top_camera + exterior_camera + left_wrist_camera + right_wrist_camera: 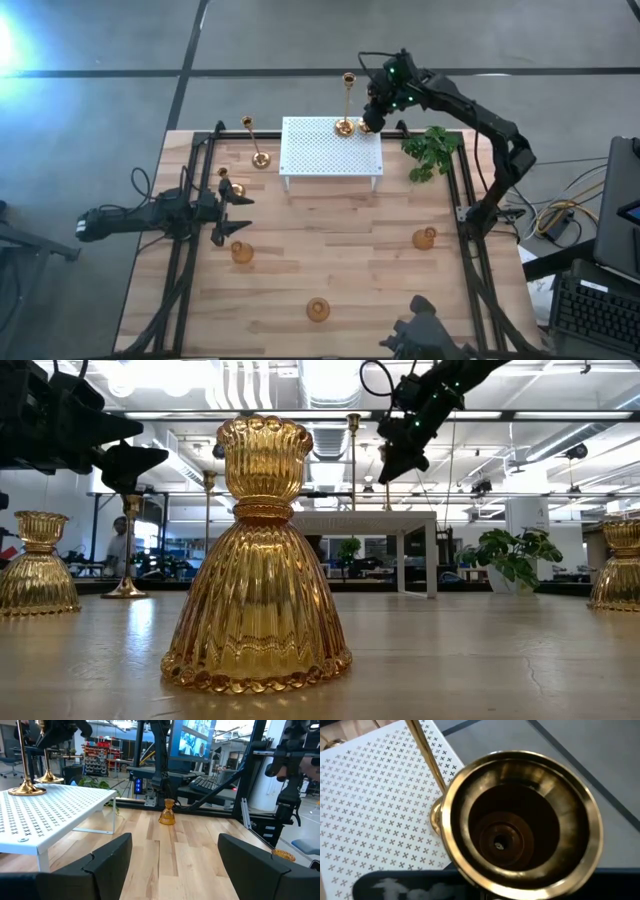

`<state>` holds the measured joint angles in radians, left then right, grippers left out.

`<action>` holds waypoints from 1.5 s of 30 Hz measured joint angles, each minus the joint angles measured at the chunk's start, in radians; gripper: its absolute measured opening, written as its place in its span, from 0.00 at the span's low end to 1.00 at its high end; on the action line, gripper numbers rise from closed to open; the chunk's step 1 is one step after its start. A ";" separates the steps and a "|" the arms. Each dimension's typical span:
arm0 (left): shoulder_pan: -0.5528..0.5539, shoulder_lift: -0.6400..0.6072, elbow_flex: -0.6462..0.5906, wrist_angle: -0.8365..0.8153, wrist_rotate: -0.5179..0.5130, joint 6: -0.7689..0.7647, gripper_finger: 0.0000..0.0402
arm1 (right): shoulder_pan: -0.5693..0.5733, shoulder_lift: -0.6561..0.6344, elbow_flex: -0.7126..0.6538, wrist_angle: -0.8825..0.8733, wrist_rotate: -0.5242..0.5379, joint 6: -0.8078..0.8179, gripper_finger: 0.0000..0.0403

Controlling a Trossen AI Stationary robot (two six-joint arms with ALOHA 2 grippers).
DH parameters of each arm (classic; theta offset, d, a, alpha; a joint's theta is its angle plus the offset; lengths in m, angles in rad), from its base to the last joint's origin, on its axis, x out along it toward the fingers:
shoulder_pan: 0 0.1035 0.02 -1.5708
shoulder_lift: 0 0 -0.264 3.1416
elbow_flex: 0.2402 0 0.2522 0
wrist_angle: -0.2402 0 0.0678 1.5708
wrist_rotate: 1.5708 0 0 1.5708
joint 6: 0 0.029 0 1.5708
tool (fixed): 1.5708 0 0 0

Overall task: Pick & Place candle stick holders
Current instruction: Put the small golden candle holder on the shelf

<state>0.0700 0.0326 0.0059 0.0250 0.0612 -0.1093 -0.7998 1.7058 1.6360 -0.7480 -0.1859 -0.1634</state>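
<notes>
The right gripper (372,122) has its jaws closed on a tall candle stick holder (520,825), whose open brass cup fills the right wrist view directly ahead of the jaws. Its long axis runs upright, cup uppermost. It sits at the far right corner of the white perforated stand (331,147); whether its base rests on the stand yet cannot be told. Just beside it, toward the stand's middle, a second tall holder (346,105) already stands upright on the perforated top.

The left gripper (226,213) hovers with jaws wide open and empty over the left part of the worktop (330,260). Nearest to it are a small holder (227,184) just beyond it and a squat amber holder (241,251) just on its near side; another thin-stemmed holder (254,142) stands upright left of the stand. Two more squat holders sit farther off, one at the near edge (318,310) and one toward the right (425,238), both upright. The left arm is judged better placed for the left-side pieces.
</notes>
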 joint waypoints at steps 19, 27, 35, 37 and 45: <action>0.000 0.000 0.000 0.000 0.000 0.000 0.75 | 0.001 -0.037 -0.125 0.133 0.003 0.006 0.03; 0.000 0.000 0.000 0.000 0.000 0.000 0.75 | 0.001 -0.037 -0.125 0.134 0.003 0.006 0.03; 0.000 0.000 0.000 0.000 0.000 0.000 0.75 | 0.003 -0.037 -0.132 0.133 0.002 0.006 0.03; 0.000 0.000 0.000 0.000 0.000 0.000 0.75 | 0.003 -0.038 -0.136 0.135 0.001 0.006 0.03; 0.000 0.000 0.000 0.000 0.000 0.000 0.75 | 0.019 -0.039 -0.145 0.135 -0.002 0.006 0.03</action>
<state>0.0700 0.0326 0.0059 0.0250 0.0612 -0.1093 -0.7807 1.6665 1.4910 -0.6128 -0.1875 -0.1574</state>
